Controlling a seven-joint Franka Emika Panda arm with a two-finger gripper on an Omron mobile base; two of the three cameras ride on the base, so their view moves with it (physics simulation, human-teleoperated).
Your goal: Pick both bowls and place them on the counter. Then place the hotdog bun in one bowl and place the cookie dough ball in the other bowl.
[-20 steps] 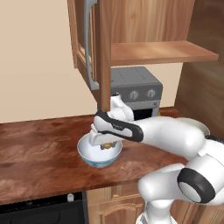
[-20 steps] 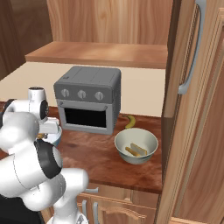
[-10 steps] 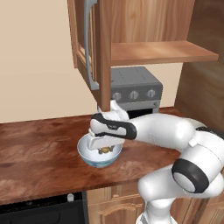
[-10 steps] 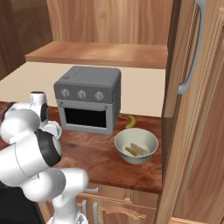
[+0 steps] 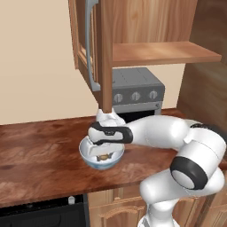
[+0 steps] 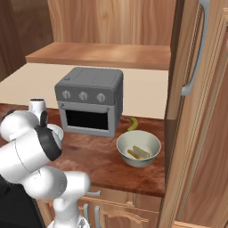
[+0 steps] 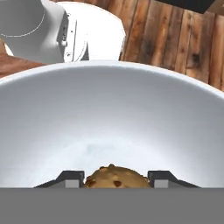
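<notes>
**White bowl takes the dough ball as the bun waits in its own**

Seen from the left base view, the gripper (image 5: 103,153) hangs inside the white bowl (image 5: 101,162) with the blue pattern, which stands on the counter (image 5: 40,155) in front of the grey toaster oven (image 5: 135,91). A small tan speck, the cookie dough ball (image 5: 103,156), sits between its fingertips, low in the bowl.

From the right base view, the pale grey-green bowl (image 6: 138,148) stands well apart on the right of the counter (image 6: 95,156), with the hotdog bun (image 6: 139,152) lying on its beige inside. A yellow banana (image 6: 132,123) lies just behind it.

In the hand view, the cookie dough ball (image 7: 117,177) sits pinched between the two dark fingertips, half-spread jaws closed on its sides, above the pale floor of the white bowl (image 7: 109,122). The ball looks soft, light and easily dented, so a gentle hold across its widest part suits it; the ceramic bowls look hard, smooth and breakable.
</notes>
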